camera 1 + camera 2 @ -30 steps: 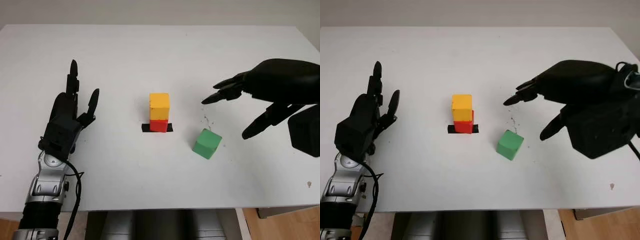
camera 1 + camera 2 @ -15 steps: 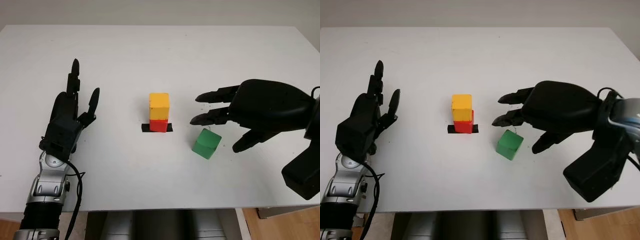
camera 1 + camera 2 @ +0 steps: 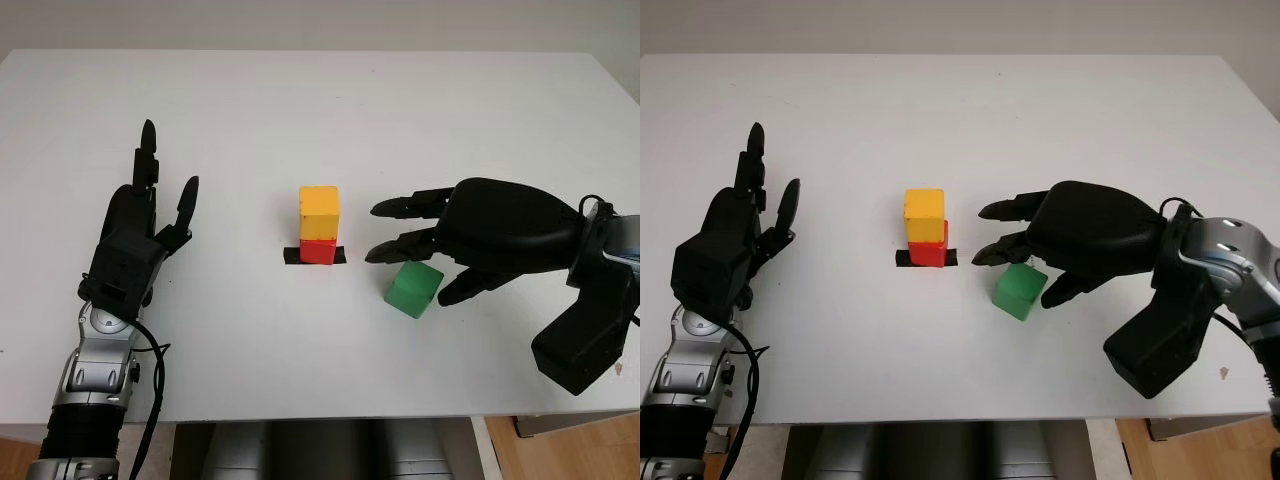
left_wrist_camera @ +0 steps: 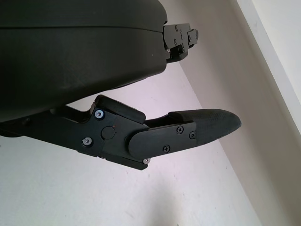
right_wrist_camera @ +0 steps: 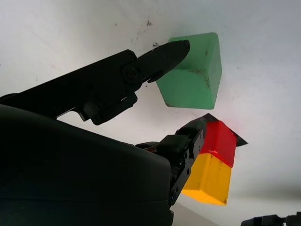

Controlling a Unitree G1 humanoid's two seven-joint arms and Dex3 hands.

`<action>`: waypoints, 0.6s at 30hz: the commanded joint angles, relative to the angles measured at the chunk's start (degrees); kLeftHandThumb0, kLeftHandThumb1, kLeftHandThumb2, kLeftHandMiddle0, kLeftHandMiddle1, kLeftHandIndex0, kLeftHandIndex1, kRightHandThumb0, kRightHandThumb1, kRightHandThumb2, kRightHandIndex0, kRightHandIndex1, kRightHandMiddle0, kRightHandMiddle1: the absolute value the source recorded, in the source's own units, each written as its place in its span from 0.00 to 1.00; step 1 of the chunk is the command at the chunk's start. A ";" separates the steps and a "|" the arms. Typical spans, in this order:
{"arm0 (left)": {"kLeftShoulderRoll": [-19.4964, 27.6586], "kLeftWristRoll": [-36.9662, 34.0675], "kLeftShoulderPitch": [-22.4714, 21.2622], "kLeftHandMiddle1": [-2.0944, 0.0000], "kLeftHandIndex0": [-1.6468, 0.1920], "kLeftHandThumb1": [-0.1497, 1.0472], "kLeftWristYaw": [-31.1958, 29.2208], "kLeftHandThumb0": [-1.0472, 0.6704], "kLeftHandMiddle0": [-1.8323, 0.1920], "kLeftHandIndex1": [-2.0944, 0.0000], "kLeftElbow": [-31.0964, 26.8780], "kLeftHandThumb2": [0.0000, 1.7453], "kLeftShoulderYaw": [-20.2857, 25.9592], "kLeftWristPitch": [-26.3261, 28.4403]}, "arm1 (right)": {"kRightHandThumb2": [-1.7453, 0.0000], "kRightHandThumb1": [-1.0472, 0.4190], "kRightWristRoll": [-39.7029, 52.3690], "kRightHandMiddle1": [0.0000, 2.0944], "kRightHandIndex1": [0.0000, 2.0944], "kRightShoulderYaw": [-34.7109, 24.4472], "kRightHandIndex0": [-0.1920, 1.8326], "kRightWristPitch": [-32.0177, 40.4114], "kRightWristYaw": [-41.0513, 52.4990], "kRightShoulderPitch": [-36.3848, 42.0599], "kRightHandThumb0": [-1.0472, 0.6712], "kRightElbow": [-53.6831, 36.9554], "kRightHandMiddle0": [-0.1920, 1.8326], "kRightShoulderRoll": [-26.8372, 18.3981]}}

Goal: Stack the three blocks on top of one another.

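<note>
Moved: the black three-fingered right hand has come in from the right edge of the white table and lowered toward the centre; a second ago it was higher and further right, and now it hovers over the small green cube block. The blocks and the other hand have not shifted.
Right hand: it holds nothing; its fingers are apart and straddle the green block. In the right wrist view one fingertip lies at the block's upper edge, but I cannot tell whether it touches.
Green block: flat on the table, turned a little askew, nearer the front edge than the stack and just to its right.
Done: the yellow cube block sits on the red cube block, slightly offset but steady, near the table's centre; two of three are stacked.
Left to do: grasp the green block, lift it and set it on the yellow one.
Marker: a strip of black tape lies under the red block.
In the way: nothing between block and stack; the risk, I judge, is the two further fingers brushing the nearby stack.
Left hand: the black left hand is parked open near the left edge, well apart from the blocks.
</note>
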 commanded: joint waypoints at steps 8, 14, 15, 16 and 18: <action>-0.01 0.54 0.46 0.98 0.97 1.00 -0.14 0.16 1.00 0.97 -1.18 0.34 0.03 -0.04 | 0.97 0.13 -0.61 0.07 0.03 0.82 0.28 0.47 -0.54 -1.02 0.35 0.18 0.44 -0.28; 0.07 0.15 0.45 0.98 0.97 1.00 -0.31 0.17 1.00 0.97 -0.83 0.34 0.20 -0.71 | 0.97 0.12 -0.98 0.08 0.03 0.85 0.29 0.44 -1.45 -0.94 0.35 1.05 0.46 -0.15; 0.07 0.20 0.52 0.98 0.96 1.00 -0.28 0.17 1.00 0.97 -0.89 0.34 0.20 -0.63 | 0.97 0.12 -0.96 0.09 0.03 0.91 0.29 0.46 -1.59 -0.90 0.35 1.19 0.47 -0.10; 0.06 0.25 0.58 0.98 0.96 1.00 -0.25 0.17 1.00 0.97 -0.93 0.34 0.19 -0.60 | 0.97 0.12 -0.74 0.09 0.03 0.96 0.29 0.57 -1.61 -0.82 0.35 1.30 0.47 -0.03; 0.06 0.35 0.63 0.98 0.96 1.00 -0.15 0.17 1.00 0.97 -0.94 0.34 0.19 -0.63 | 0.97 0.12 -0.52 0.10 0.03 0.99 0.30 0.63 -1.79 -0.70 0.36 1.44 0.48 0.11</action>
